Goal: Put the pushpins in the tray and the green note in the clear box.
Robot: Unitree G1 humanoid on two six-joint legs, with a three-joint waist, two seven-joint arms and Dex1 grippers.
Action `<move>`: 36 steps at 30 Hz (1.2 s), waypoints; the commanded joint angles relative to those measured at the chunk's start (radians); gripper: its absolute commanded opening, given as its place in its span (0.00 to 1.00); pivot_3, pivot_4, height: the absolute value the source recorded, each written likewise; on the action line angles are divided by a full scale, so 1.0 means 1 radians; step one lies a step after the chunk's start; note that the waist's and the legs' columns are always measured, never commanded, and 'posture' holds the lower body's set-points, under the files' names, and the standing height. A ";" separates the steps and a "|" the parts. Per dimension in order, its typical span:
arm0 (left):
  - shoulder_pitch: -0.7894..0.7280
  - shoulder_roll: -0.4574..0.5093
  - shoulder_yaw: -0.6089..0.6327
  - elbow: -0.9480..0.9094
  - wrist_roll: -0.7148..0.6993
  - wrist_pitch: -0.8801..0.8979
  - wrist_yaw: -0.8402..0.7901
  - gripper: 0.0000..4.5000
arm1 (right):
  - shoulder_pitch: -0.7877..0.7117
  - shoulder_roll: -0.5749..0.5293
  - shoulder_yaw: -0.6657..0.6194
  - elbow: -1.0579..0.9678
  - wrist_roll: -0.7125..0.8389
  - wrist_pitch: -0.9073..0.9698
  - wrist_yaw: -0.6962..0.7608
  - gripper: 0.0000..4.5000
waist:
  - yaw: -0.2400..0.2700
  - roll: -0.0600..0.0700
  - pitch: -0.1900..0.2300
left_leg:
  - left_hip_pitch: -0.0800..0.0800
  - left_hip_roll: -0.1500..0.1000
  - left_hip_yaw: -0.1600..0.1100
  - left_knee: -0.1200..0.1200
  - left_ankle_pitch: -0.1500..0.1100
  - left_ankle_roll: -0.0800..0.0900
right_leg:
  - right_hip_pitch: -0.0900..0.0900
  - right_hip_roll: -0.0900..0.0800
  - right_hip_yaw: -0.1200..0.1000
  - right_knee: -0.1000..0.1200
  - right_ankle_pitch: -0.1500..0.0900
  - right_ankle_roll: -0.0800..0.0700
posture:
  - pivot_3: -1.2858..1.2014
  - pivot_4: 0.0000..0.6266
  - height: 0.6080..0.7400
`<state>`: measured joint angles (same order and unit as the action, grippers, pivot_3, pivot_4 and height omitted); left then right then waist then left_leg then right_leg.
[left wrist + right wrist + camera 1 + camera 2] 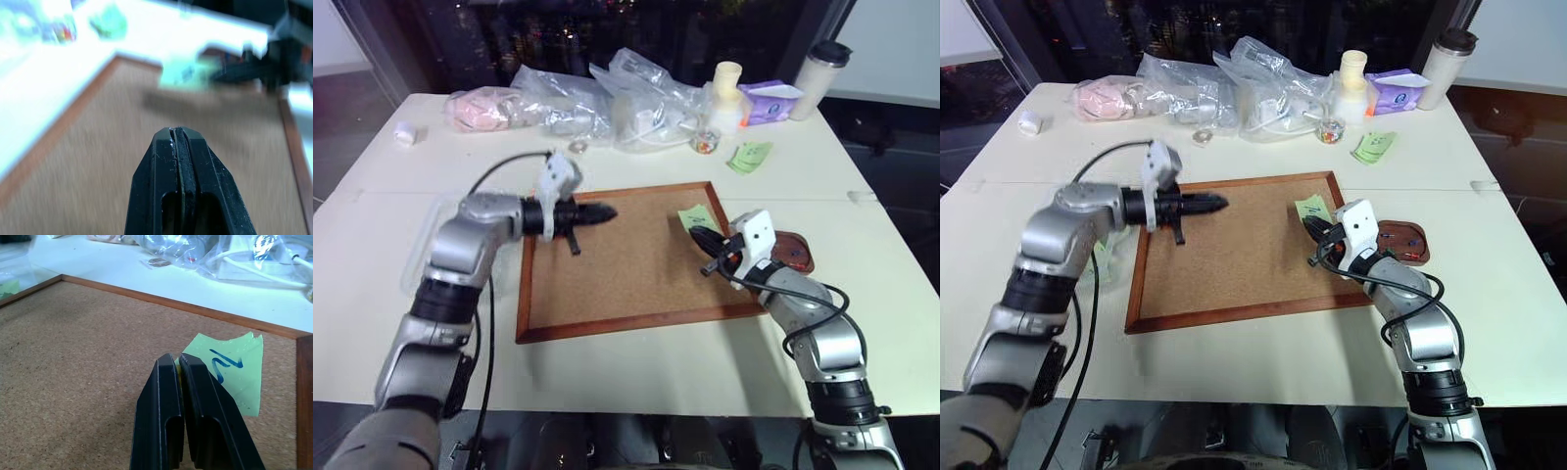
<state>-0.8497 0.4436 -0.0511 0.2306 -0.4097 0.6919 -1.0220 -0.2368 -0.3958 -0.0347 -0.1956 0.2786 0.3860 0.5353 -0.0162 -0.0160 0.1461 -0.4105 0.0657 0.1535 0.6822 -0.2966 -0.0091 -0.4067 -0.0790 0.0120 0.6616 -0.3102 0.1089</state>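
— Cork is what both my hands are over, isn't it?

— Yes. The cork board [636, 262] lies in the middle of the white tabletop [401, 186]. My left hand [607, 211] hangs above its upper left part, pointing across it, fingers pressed together with nothing between them.

— And my right hand?

— My right hand [177, 363] is at the board's right side, fingers [161, 396] pressed together as well. From the wrist, the tips sit right at the near edge of the green note [232, 367]. I cannot tell whether they pinch that edge or only rest in front of it.

— Where is that note exactly?

— It is on the cork, in the board's upper right corner, close to the wooden frame. It is pale green with a blue scribble, and its far edge is lifted and crinkled.

— The tray?

— The tray [1408, 245] sits on the tabletop just outside the board's right edge, partly hidden behind my right wrist. A few small coloured specks show in it; too small to name.

— The clear box?

— At the left of the board, under my left forearm, the clear box [435, 220] is a faint transparent outline on the tabletop.

— Anything farther back?

— Crinkly plastic bags [597, 98], a small pile of green notes [749, 156] and a tall tumbler [820, 78] stand along the far side.
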 commanded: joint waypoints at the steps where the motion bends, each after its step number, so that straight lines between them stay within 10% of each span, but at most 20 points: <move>1: -0.089 -0.077 0.091 0.113 -0.124 0.159 0.030 0.31 | -0.030 -0.005 -0.015 -0.016 0.004 -0.022 0.001 0.00 | -0.001 0.000 0.000 | 0.000 0.000 0.000 0.000 0.000 0.000 | 0.000 0.000 0.000 0.000 0.000 0.000 | 0.52 0.24 0.96; 7: -0.167 -0.232 0.224 0.272 -0.238 0.359 0.182 0.97 | -0.047 -0.003 -0.011 -0.041 0.005 -0.014 -0.007 0.00 | -0.001 -0.002 0.002 | 0.000 0.000 -0.001 0.000 0.000 0.000 | 0.000 0.000 0.000 0.000 0.000 0.001 | 0.52 0.24 0.96; 28: -0.312 -0.457 0.399 0.725 -0.240 0.301 0.376 0.99 | -0.049 -0.007 0.010 -0.189 0.030 0.067 -0.019 0.00 | 0.000 -0.004 0.004 | 0.000 -0.001 0.001 0.000 0.001 -0.001 | 0.000 0.000 -0.002 0.000 0.000 0.001 | 0.52 0.24 0.96; 36: -0.347 -0.477 0.436 0.823 -0.243 0.201 0.361 0.25 | -0.044 -0.005 0.016 -0.210 0.028 0.079 -0.030 0.00 | 0.001 -0.004 0.004 | 0.000 -0.001 0.000 0.000 0.001 -0.002 | 0.000 0.000 -0.002 0.000 0.000 0.001 | 0.52 0.24 0.96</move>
<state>-1.1582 -0.0256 0.3708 1.0627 -0.6417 0.9064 -0.6398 -0.2755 -0.4007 -0.0143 -0.3549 0.2985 0.4739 0.5100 -0.0154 -0.0197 0.1501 -0.4107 0.0648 0.1538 0.6819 -0.2959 -0.0106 -0.4064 -0.0793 0.0099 0.6614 -0.3107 0.1100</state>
